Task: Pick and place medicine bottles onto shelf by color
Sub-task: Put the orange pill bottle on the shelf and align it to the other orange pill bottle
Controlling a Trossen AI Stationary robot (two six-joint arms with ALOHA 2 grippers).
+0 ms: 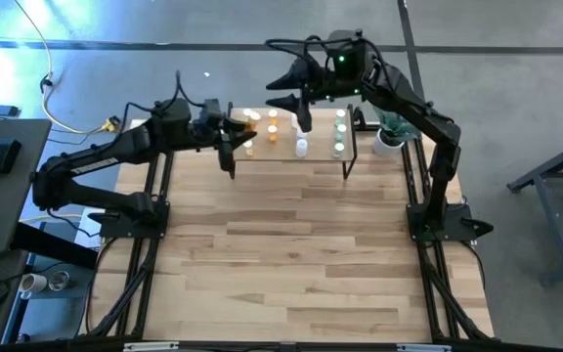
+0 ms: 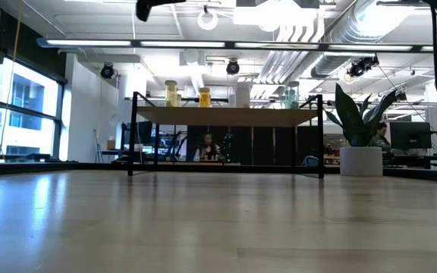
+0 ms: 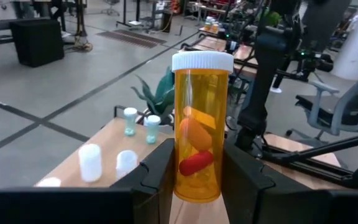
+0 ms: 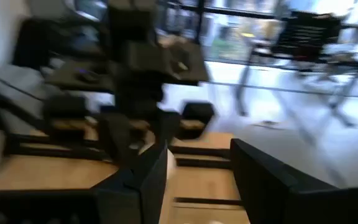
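Observation:
My left gripper [image 1: 238, 127], at the shelf's left end, is shut on an orange medicine bottle [image 3: 199, 130] with a white cap and orange and red pills inside. The shelf [image 1: 291, 158], a light board on black legs, stands at the table's far edge. On it stand yellow [image 2: 172, 92], orange [image 2: 205, 97], white [image 2: 243, 95] and greenish [image 2: 292, 95] bottles. My right gripper [image 1: 276, 95] is raised over the shelf's far side, pointing toward the table's left. Its fingers [image 4: 148, 180] are open with nothing between them. My left gripper pinches the orange bottle's lower wall [image 3: 180, 177] between its two fingers, one on each side. The fingers come about level from the table's left. The bottle stands upright in the hold, cap up, above the level of the bottles on the shelf.
A potted plant [image 2: 359, 144] in a white pot stands at the table's far right corner beside the shelf. The wide wooden tabletop [image 1: 281, 254] spreads in front of the shelf. White [image 3: 89, 163] and greenish [image 3: 130, 121] bottles show on the shelf beyond the held bottle.

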